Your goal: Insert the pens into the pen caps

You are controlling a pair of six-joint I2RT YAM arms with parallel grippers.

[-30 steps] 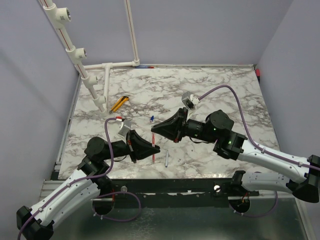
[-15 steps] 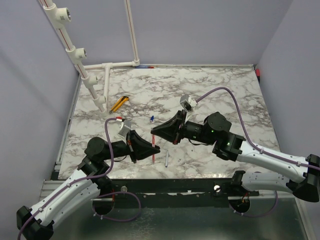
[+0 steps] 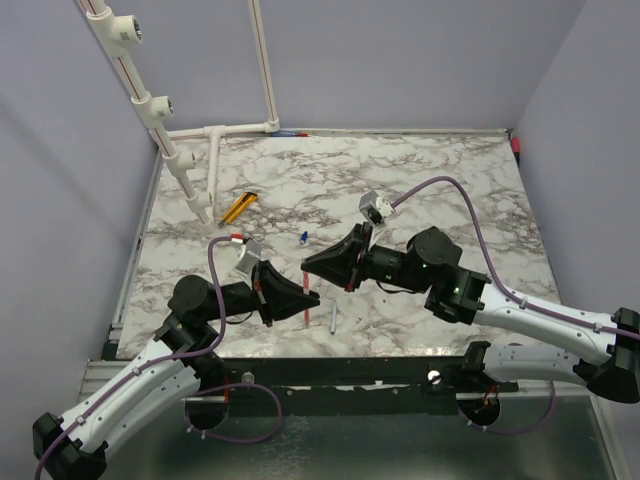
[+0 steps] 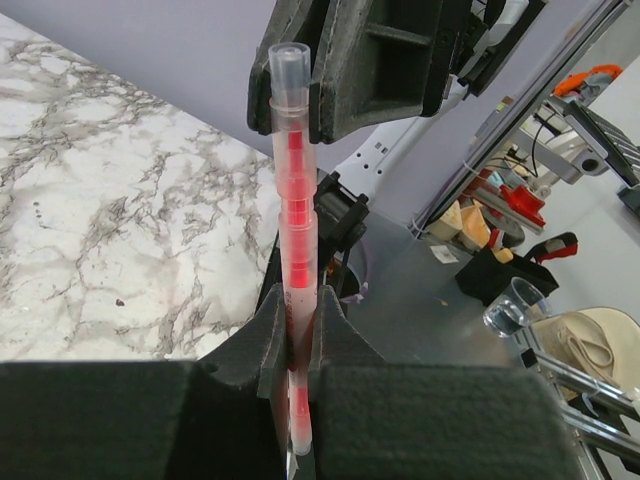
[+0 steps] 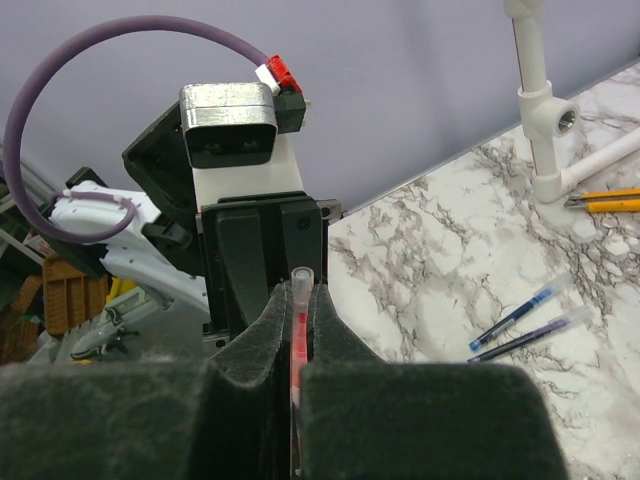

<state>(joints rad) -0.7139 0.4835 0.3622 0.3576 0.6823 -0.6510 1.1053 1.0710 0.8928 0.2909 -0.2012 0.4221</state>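
A red-pink pen (image 3: 305, 310) with a clear barrel stands between my two grippers above the front of the marble table (image 3: 450, 190). My left gripper (image 3: 308, 297) is shut on its lower part, seen in the left wrist view (image 4: 298, 320) with the pen (image 4: 295, 200) rising from the jaws. My right gripper (image 3: 308, 264) is shut on the upper part, and in the right wrist view (image 5: 298, 300) the pen's clear end (image 5: 300, 275) sticks out past the jaws. A whitish pen (image 3: 333, 318) lies near the front edge. Two slim blue pieces (image 5: 520, 315) lie on the table, and one small blue piece (image 3: 302, 238) shows from above.
A yellow-and-black flat tool (image 3: 238, 207) lies at the back left beside a white pipe frame (image 3: 190, 170). Lilac walls close in the table on three sides. A small red piece (image 3: 351, 282) lies at the back right corner.
My right gripper has shifted slightly left and toward the front, closer to the left gripper. The left gripper and the red pen have barely moved.
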